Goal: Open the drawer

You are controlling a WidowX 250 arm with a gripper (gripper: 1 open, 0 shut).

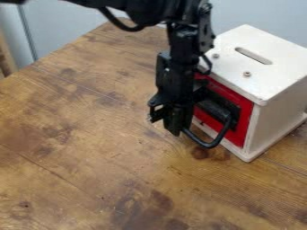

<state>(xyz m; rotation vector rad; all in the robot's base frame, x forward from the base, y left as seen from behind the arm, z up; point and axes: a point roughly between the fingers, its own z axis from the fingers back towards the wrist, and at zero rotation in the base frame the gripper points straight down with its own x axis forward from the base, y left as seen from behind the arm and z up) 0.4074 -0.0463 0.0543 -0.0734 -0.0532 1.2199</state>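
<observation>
Worn wooden table (72,153) is carrying a cream box (278,85) over on the right.
The box is sitting near the table's far right edge, a slot (254,56) showing in its top, while a pale grey wall (84,18) is filling the background.

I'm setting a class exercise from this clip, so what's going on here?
A robot arm is working on the red drawer in the white box on a wooden table. Its end effector points down, shut at the left end of the black wire handle. Whether it pinches the wire is unclear. The drawer does not look pulled out yet.
</observation>
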